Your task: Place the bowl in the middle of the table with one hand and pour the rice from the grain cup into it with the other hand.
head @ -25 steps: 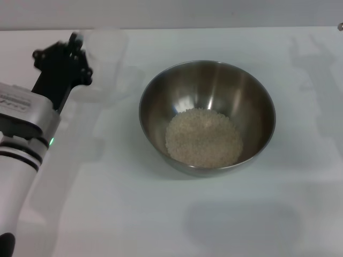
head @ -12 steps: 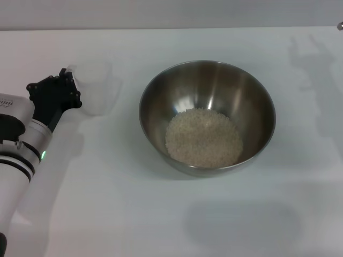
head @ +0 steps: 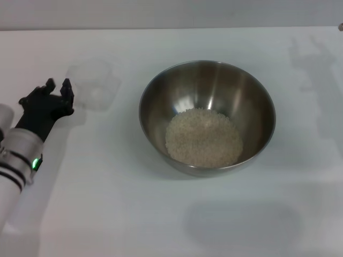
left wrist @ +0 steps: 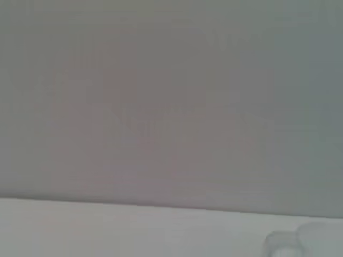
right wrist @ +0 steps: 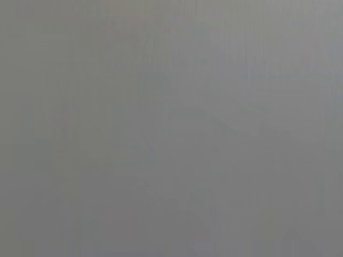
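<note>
The steel bowl (head: 214, 80) stands in the middle of the white table (head: 134, 214) and holds a mass of pale rice (head: 203, 138). The clear grain cup (head: 92, 83) stands upright on the table to the left of the bowl, and I see no rice in it. My left gripper (head: 59, 85) is open and empty, just left of the cup and apart from it. An edge of the cup also shows in the left wrist view (left wrist: 303, 243). My right gripper is out of view, and the right wrist view shows only flat grey.
A grey wall runs behind the table's far edge (head: 171, 28). Bare white tabletop lies in front of and to the right of the bowl.
My left gripper lowered the cup to the table, let it go and drew back to the left and toward me. The bowl and rice have not moved.
</note>
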### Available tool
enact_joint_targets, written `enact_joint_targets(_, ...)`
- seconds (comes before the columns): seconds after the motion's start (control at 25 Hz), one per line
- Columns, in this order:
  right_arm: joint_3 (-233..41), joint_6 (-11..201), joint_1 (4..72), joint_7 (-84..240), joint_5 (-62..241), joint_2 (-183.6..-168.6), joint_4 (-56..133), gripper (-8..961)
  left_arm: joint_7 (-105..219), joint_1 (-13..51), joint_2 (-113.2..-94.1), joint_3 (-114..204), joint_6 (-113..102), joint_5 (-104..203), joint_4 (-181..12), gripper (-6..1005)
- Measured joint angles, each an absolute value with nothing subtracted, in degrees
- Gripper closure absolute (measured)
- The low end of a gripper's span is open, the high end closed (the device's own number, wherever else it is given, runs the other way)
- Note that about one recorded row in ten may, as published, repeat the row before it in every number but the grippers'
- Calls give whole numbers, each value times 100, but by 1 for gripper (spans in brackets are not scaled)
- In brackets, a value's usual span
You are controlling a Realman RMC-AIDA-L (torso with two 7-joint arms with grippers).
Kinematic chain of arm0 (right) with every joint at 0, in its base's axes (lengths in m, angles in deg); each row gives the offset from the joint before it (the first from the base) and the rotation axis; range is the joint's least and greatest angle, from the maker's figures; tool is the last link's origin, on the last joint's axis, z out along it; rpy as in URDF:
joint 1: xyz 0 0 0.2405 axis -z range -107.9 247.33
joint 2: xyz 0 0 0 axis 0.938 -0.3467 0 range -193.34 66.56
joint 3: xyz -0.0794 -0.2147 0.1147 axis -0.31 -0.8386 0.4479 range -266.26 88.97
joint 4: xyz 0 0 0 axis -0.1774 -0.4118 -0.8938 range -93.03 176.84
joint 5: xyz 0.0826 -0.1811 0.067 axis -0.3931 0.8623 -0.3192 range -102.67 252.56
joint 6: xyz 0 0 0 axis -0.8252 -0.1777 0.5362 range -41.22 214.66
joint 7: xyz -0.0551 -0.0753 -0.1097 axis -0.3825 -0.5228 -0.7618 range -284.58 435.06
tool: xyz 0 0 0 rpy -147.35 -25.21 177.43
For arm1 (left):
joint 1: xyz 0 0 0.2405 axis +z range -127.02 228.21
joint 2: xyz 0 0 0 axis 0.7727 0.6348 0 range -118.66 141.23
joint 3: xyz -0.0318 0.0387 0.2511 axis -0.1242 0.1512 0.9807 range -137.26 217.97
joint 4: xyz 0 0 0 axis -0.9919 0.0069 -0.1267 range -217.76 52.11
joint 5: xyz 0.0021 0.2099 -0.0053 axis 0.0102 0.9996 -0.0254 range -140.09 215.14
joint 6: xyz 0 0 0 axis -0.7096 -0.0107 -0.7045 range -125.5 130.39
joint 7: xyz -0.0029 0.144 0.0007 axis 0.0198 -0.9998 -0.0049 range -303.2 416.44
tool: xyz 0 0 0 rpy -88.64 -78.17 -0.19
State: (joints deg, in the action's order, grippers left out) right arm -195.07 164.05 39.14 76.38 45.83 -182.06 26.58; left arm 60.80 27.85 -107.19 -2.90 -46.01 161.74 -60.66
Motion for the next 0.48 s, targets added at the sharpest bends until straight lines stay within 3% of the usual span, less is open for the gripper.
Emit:
enact_joint_targets(0.16,-19447,16383,3927,7636,4561,-18212,2757,512,6297,3040,-10705,-246,-4980,16289,-6058,749)
enact_joint_targets(0.28,-19406,16356,3940,7648,4550,-18226,2965,512,6504,3447,-10730,-237,-6031,16522,-6074,608)
enact_joint_targets(0.48,-19522,16009,4076,8071,4580,-18282,3218,512,6564,3574,-10751,-118,-7073,16563,-6072,378)
